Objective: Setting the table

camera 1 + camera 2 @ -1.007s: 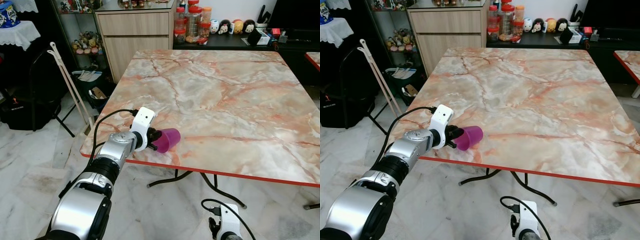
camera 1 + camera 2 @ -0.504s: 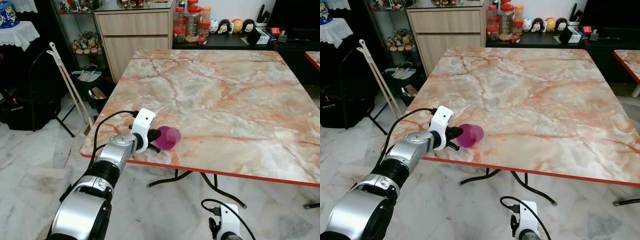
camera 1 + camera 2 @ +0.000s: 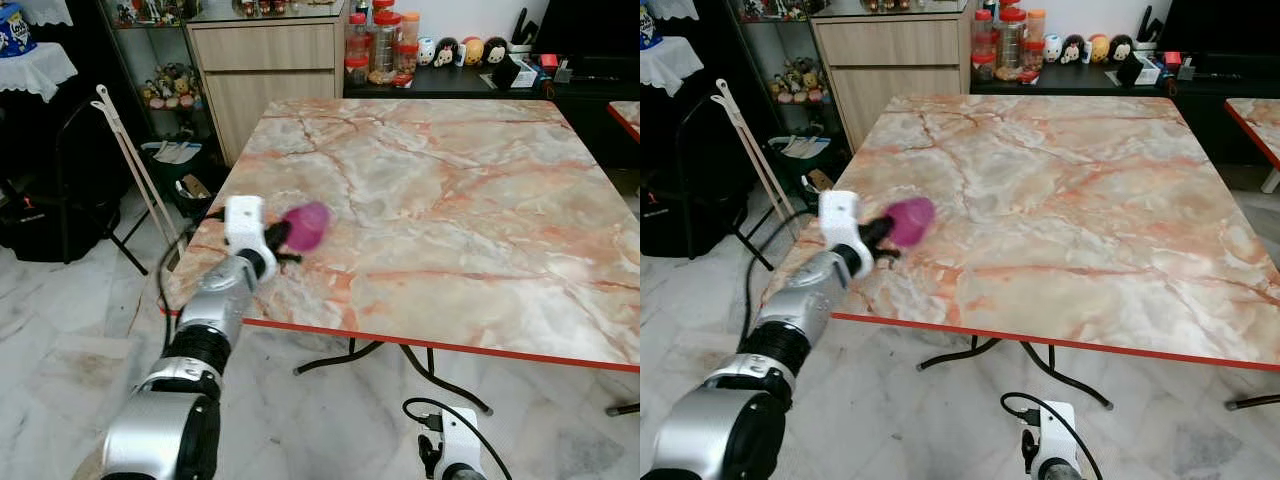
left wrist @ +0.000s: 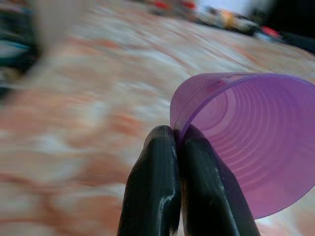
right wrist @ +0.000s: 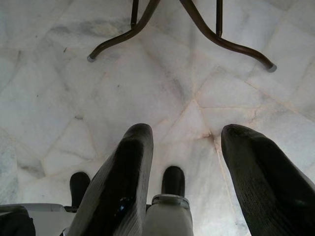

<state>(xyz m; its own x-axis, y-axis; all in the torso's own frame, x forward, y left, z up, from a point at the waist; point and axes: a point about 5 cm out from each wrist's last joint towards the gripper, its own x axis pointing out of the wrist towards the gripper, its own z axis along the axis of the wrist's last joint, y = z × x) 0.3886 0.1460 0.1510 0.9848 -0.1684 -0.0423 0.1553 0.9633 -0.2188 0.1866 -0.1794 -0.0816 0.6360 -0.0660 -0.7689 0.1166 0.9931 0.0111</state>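
Left gripper point(image 4: 178, 147) pinching purple cup point(image 3: 306, 226) by rim wall, cup tipped sideways above near-left corner of marble table point(image 3: 450, 190). Probably mid-swing toward upright; frame blurry. Right gripper point(image 5: 187, 162) idle over floor, fingers spread.

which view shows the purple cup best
The left wrist view: the purple cup is close and sharp, its rim pinched by the left gripper. Both eye views show it small and blurred above the marble table.
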